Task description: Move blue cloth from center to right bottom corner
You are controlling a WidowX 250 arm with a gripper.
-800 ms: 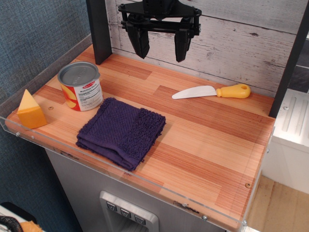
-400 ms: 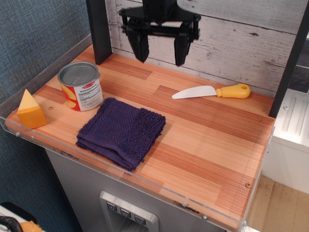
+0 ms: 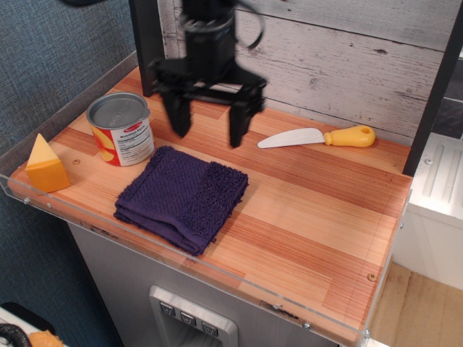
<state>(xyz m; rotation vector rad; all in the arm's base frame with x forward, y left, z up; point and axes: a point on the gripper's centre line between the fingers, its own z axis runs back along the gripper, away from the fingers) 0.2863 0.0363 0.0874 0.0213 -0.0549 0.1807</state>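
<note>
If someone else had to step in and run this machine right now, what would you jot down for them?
End effector: open, empty, above the far edge of the blue cloth, not touching it.
Blue cloth: folded, lying left of the tabletop's middle, beside the tin can.
Right bottom corner: bare wood, nothing on it.
Done: nothing on the cloth itself.
Left: grasp the cloth, carry it to that corner, release.

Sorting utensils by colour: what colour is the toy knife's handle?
Yellow-orange handle on the white-bladed plastic knife, clear in the observation.image view.
</note>
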